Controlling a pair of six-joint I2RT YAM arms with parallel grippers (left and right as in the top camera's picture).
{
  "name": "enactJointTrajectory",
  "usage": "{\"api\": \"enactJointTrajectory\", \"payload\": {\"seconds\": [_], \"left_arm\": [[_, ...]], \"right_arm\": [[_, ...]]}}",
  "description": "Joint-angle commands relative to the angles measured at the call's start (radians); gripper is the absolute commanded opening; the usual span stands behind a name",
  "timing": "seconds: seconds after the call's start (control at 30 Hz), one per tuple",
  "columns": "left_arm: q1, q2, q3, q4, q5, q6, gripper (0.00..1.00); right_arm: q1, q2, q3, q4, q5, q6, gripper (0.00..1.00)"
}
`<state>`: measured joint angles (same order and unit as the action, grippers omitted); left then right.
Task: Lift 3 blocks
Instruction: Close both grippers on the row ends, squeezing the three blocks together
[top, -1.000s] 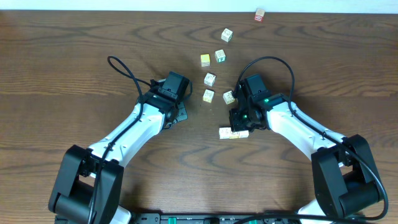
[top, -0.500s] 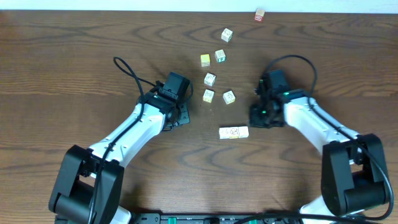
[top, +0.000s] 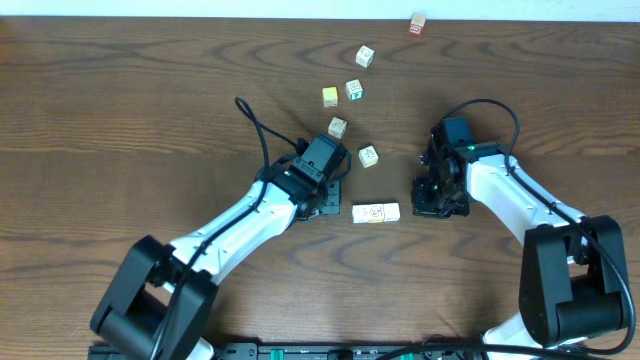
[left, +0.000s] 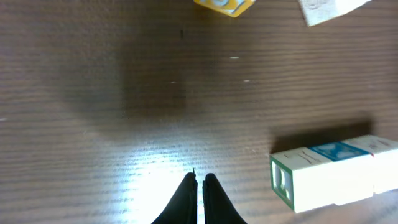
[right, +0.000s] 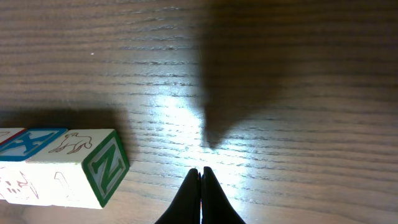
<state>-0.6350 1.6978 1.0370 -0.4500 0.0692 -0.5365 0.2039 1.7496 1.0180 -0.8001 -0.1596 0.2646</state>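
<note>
You're holding the left gripper (left: 199, 182) clenched on nothing, its tips pressed together and hovering low over the table (left: 93, 124). I'm reading that as deliberate: closed fingers are making a blunt pusher rather than a pincer. The tips are sitting beside the near end of the blocks (top: 376, 212) but apart from it, with bare wood between.

The blocks are lying in the middle, between your two arms. They are pale cubes laid end to end in one short row, seemingly three, flat on the table with nothing gripping them. Lined up like that, they are probably waiting to be squeezed from both ends and raised as one bar, so the lift is not yet beginning.

On the right, you're holding the right gripper (right: 200, 173) clenched and empty too, low over the wood. Its tips are standing apart from the row's end face with the green N.

Nothing is lying in either gap. Beyond the row, a loose pale cube (top: 368, 155) is sitting near, and a second pale cube (top: 337, 127) is lying by the left wrist. The yellow cube (top: 330, 96) and the red cube (top: 417, 24) are resting well apart. I'm judging the loose pale cube the only thing an uneven push could knock.
</note>
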Motion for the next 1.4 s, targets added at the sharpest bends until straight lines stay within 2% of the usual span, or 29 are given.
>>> {"api": "enactJointTrajectory", "payload": {"seconds": [0.0, 0.2, 0.5, 0.87, 1.0, 1.37], "left_arm": [[0.005, 0.069, -0.009, 0.013, 0.011, -0.026, 0.07], [0.000, 0.105, -0.009, 0.046, 0.047, -0.057, 0.07], [-0.058, 0.105, -0.009, 0.068, 0.051, -0.195, 0.08], [-0.089, 0.111, -0.009, 0.072, 0.050, -0.194, 0.07], [-0.089, 0.121, -0.009, 0.080, 0.051, -0.195, 0.07], [-0.091, 0.153, -0.009, 0.101, 0.082, -0.203, 0.07]], "right_arm": [[0.020, 0.003, 0.000, 0.000, -0.010, -0.015, 0.01], [0.021, 0.003, 0.000, 0.022, -0.026, -0.015, 0.01], [0.021, 0.003, -0.001, 0.022, -0.102, -0.015, 0.01], [0.021, 0.005, -0.087, 0.142, -0.111, -0.046, 0.01], [0.022, 0.005, -0.099, 0.171, -0.184, -0.079, 0.01], [0.096, 0.005, -0.099, 0.209, -0.204, -0.079, 0.01]]}}
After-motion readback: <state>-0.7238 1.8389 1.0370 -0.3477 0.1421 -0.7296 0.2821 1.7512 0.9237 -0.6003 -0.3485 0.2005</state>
